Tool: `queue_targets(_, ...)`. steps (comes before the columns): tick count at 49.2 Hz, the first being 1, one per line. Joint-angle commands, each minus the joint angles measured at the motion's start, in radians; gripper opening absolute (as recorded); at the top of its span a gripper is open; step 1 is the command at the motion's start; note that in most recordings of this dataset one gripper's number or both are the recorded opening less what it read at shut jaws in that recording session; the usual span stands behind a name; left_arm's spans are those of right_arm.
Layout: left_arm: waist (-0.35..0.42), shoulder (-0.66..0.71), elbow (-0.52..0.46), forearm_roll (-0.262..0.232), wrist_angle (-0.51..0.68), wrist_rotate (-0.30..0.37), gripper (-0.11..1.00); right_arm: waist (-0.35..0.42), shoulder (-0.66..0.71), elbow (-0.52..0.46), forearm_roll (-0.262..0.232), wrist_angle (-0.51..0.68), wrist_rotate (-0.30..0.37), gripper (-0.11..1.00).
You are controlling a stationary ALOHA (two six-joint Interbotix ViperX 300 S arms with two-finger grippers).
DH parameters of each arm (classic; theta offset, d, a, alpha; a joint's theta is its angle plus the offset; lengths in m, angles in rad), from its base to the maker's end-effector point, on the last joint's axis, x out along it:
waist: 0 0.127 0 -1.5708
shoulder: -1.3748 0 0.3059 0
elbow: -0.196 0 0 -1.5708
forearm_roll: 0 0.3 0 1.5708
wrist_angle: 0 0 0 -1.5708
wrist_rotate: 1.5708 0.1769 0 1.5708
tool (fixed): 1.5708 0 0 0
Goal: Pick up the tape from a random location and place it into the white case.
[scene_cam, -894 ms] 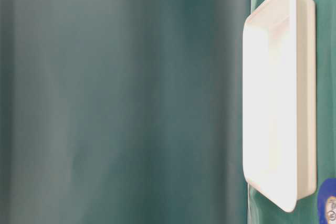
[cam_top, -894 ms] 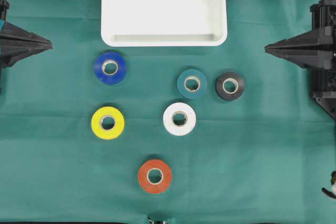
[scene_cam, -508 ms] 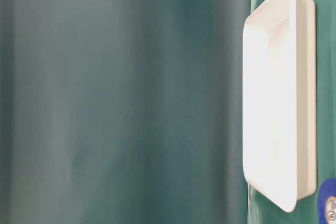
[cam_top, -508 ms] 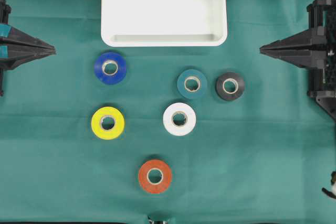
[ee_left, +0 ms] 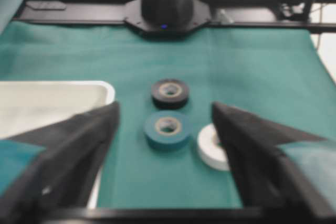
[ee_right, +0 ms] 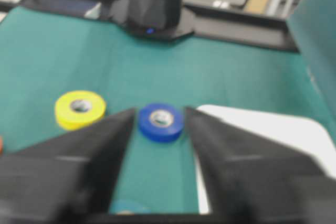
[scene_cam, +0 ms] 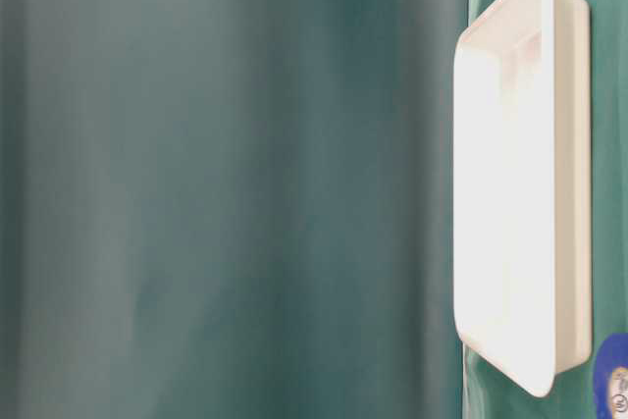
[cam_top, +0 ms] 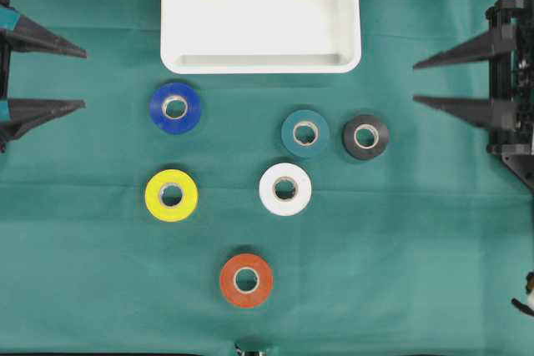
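Note:
Several tape rolls lie flat on the green cloth: blue (cam_top: 160,109), teal (cam_top: 290,134), black (cam_top: 380,137), white (cam_top: 270,191), yellow (cam_top: 156,196) and red (cam_top: 229,281). The white case (cam_top: 260,64) sits at the back centre with nothing in it. My left gripper (cam_top: 83,79) is at the left edge, open and holding nothing. In its wrist view the left gripper (ee_left: 165,107) frames the black tape (ee_left: 157,94) and teal tape (ee_left: 152,132). My right gripper (cam_top: 415,82) is at the right edge, open and holding nothing. Its wrist view shows the right gripper (ee_right: 160,110) facing the blue tape (ee_right: 160,130).
The arm bases stand at the far left and right edges of the cloth. The table-level view shows only the case wall (scene_cam: 569,193), a sliver of the blue roll (scene_cam: 616,350) and a blurred green backdrop. The yellow roll (ee_right: 65,114) lies left of the right gripper's line.
Both grippers went from shut to open. Their fingers have spread apart while the arms stayed at the table's sides. No tape has moved.

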Motion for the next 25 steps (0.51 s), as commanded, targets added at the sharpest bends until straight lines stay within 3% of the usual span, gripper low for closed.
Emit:
queue_targets(1, 0.002, 0.006, -0.021, -0.002, -0.011, -0.003, 0.95, -0.003, 0.012, -0.023, 0.002, -0.002, 0.002, 0.68)
queue_targets(4, 0.002, 0.006, -0.021, -0.002, -0.011, -0.003, 1.00, -0.003, 0.015, -0.025, 0.002, 0.006, 0.002, 0.83)
queue_targets(7, 0.002, 0.006, -0.021, -0.002, -0.011, -0.003, 0.99, -0.003, 0.017, -0.028, 0.002, 0.011, 0.003, 0.92)
queue_targets(25, 0.002, 0.006, -0.026, -0.002, -0.011, -0.008, 0.99, -0.005, 0.017, -0.031, 0.003, 0.011, 0.006, 0.90)
